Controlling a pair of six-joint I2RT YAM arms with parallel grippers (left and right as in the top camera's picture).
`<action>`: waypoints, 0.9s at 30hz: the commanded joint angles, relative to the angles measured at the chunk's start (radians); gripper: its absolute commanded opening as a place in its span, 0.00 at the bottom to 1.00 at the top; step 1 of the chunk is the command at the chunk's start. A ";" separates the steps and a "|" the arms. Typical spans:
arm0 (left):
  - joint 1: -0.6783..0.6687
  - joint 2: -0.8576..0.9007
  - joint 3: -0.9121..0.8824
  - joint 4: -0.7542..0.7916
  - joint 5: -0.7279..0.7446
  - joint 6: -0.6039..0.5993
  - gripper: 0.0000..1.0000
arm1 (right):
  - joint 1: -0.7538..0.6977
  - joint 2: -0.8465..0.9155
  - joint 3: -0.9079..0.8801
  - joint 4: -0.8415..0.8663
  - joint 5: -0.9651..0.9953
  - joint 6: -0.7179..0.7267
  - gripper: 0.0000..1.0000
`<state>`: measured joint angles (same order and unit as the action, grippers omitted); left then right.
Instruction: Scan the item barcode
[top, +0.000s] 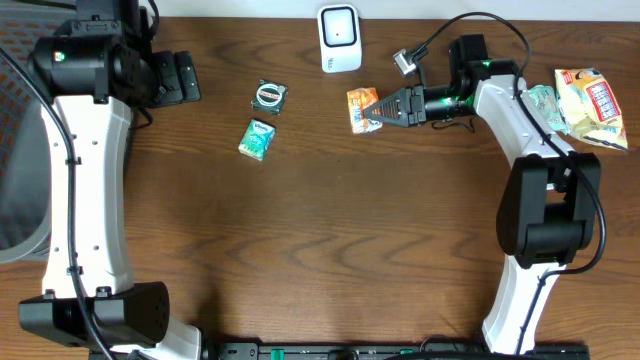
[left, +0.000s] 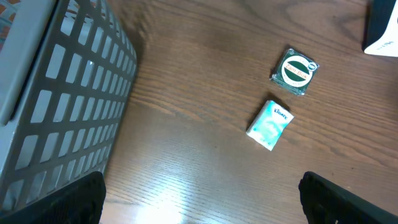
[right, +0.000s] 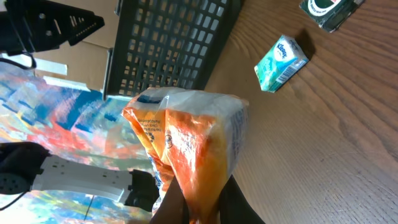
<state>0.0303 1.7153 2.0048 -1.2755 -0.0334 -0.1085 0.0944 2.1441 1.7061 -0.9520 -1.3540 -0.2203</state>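
The scanner (top: 339, 38) stands at the far edge of the bench (top: 320, 230), near its middle. Just before it and a little right is the bag (top: 362, 108), gripped by the right tool (top: 385, 108), which reaches in from the bag's right. Whether the bag touches the bench cannot be told. Left of the bag the round pack (top: 270, 95) lies on the bench, with the tissue pack (top: 257, 139) just before it, apart. Farther left, at the far side, hangs the left tool (top: 185, 78). The basket (left: 68, 93) sits left of it at the left edge. A heap of packets (top: 590, 105) lies far right, beyond the right arm.
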 joint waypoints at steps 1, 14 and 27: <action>0.004 0.004 -0.005 0.000 -0.016 -0.009 0.98 | 0.020 -0.014 -0.003 0.008 -0.001 -0.019 0.01; 0.004 0.004 -0.005 0.000 -0.016 -0.009 0.97 | 0.108 -0.014 -0.003 0.040 0.622 0.228 0.01; 0.004 0.004 -0.005 0.000 -0.016 -0.009 0.98 | 0.167 -0.014 -0.003 0.075 0.848 0.320 0.01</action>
<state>0.0303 1.7153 2.0048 -1.2755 -0.0334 -0.1085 0.2592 2.1441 1.7061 -0.8845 -0.5423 0.0738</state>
